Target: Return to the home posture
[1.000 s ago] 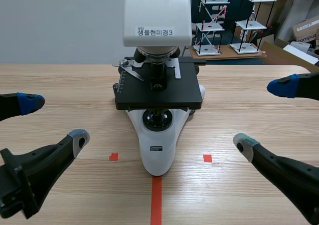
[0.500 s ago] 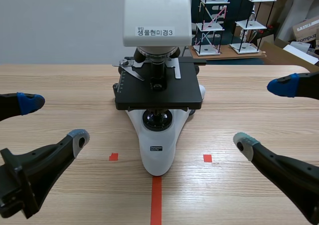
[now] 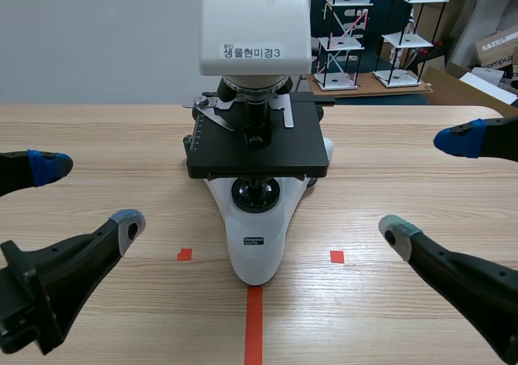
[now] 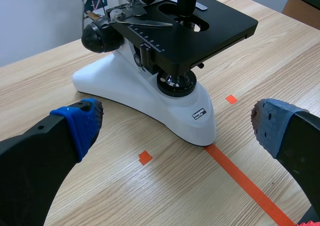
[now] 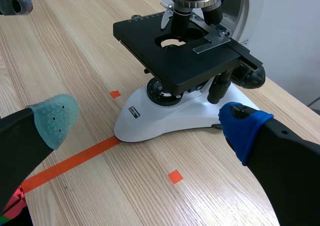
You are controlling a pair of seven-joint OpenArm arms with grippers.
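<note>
Left gripper (image 3: 87,193) sits lower left and right gripper (image 3: 429,185) lower right, both spread wide and empty, with the microscope (image 3: 257,146) centre frame between them. I judge we're home, so next I just hold.

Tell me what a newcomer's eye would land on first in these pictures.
The big white-and-black microscope stands at the middle of the wooden table, with its base at the far end of a red tape line. The left gripper and the right gripper flank it on the near side, both open and holding nothing.
</note>
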